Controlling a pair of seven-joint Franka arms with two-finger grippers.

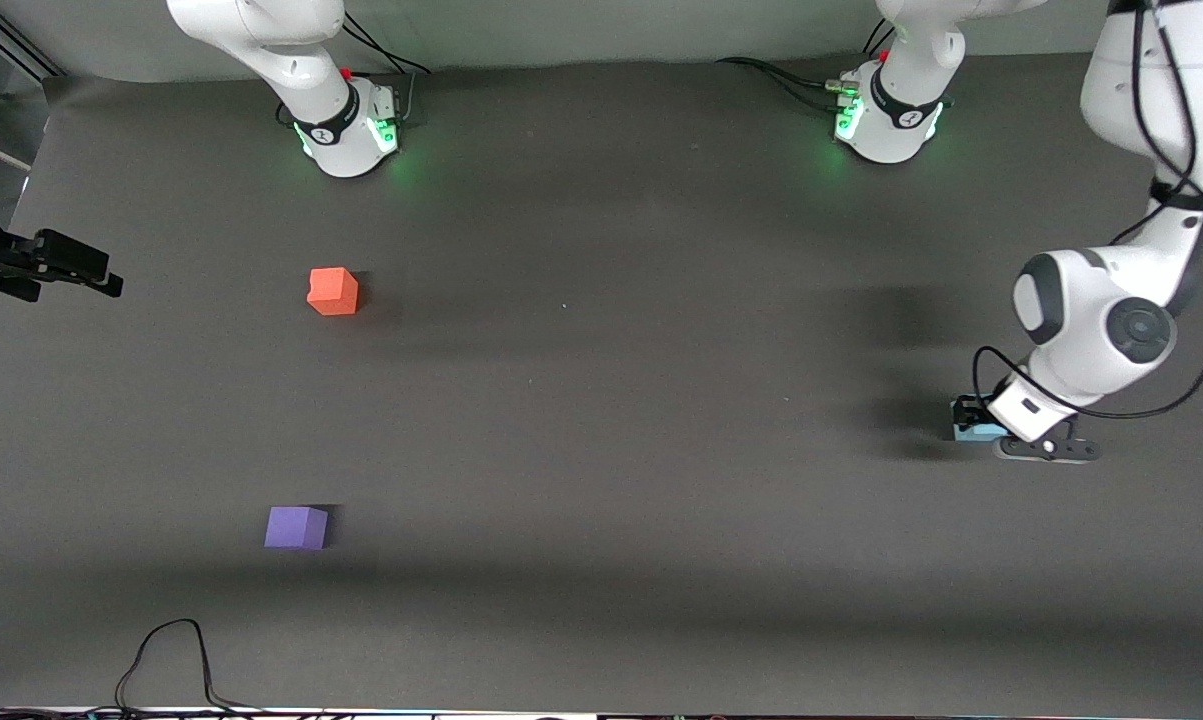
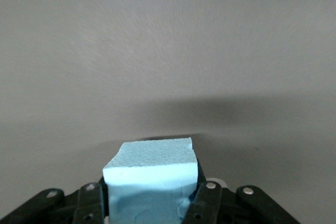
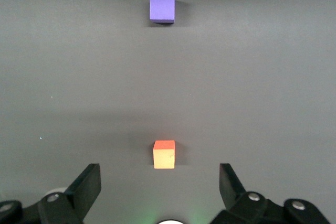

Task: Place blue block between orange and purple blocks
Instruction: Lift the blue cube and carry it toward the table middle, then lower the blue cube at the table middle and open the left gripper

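Note:
The blue block [image 1: 973, 431] is at the left arm's end of the table, held in my left gripper [image 1: 971, 418], which is shut on it low at the table. In the left wrist view the block [image 2: 152, 182] fills the gap between the fingers of the left gripper [image 2: 149, 203]. The orange block [image 1: 333, 291] and the purple block [image 1: 296, 527] lie apart toward the right arm's end, the purple one nearer the front camera. My right gripper [image 3: 159, 178] is open and empty, high over the orange block [image 3: 164, 156], with the purple block [image 3: 161, 8] in sight; it is at the left edge of the front view.
My right gripper [image 1: 46, 262] juts in at the table's edge at the right arm's end. A black cable [image 1: 176, 650] loops along the edge nearest the front camera. The two arm bases [image 1: 346, 120] [image 1: 891, 115] stand along the top.

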